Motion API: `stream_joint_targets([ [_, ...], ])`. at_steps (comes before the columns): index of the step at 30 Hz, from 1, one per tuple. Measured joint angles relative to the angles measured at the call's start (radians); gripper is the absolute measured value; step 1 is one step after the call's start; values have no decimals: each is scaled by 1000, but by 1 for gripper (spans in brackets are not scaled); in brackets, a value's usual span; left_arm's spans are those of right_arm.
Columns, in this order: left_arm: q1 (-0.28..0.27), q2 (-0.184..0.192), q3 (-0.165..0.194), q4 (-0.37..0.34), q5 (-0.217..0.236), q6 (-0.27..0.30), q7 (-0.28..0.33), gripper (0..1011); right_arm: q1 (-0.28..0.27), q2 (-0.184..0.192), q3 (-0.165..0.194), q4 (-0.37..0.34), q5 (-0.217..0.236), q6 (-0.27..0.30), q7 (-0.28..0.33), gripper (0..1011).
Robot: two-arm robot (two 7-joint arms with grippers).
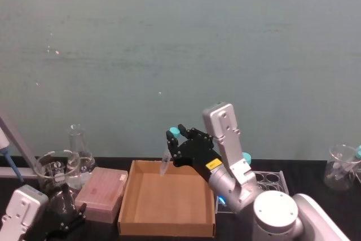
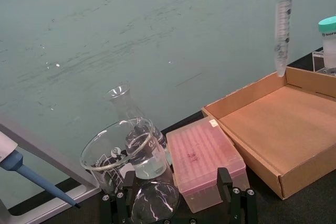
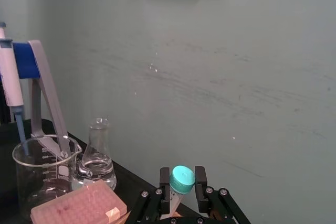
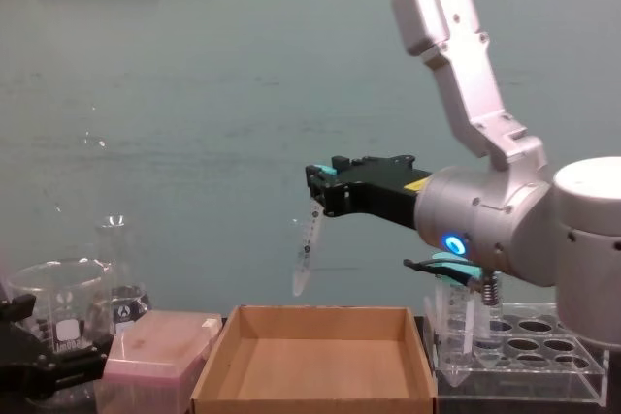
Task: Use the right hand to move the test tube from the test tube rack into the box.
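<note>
Chest view has the right claw (image 4: 316,181) closed on the tube (image 4: 307,251), pinching it just under its teal cap, so the tube hangs tip down and leans a little. It is out of the rack (image 4: 543,375), which stands at 3 o'clock of the box (image 4: 310,313). The tip hangs above the box rim, touching nothing. In the head view the tip sits at about 12 o'clock of the box, near the far wall rather than over the middle of the floor. I cannot tell exactly which side of that wall it is on.

That is the main worry. If the claw lets go here, the tip could catch the top of the far wall and the tube could topple out behind the box. Even if it clears the wall, it would drop from some height onto bare cardboard and, being round and light, could bounce or roll. The lean adds to this, since a tip-first landing could kick it sideways. The hold is only at the cap end, so a quick swing might make the tube pivot or slip.

A pink case (image 4: 155,348) lies at 9 o'clock of the box, out of the way. The left claw (image 1: 66,223) waits at 8 o'clock of the head view, jaws apart.
</note>
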Motion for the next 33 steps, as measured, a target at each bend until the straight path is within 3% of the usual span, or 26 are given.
stream_joint_targets([
  [10,0,0,0,0,0,0,0,1000,35,-45,3,99,-24,-22,-38,281],
  [22,0,0,0,0,0,0,0,1000,36,-44,1,97,-25,-22,-38,285],
  [33,0,0,0,0,0,0,0,1000,35,-43,0,94,-24,-21,-38,589],
])
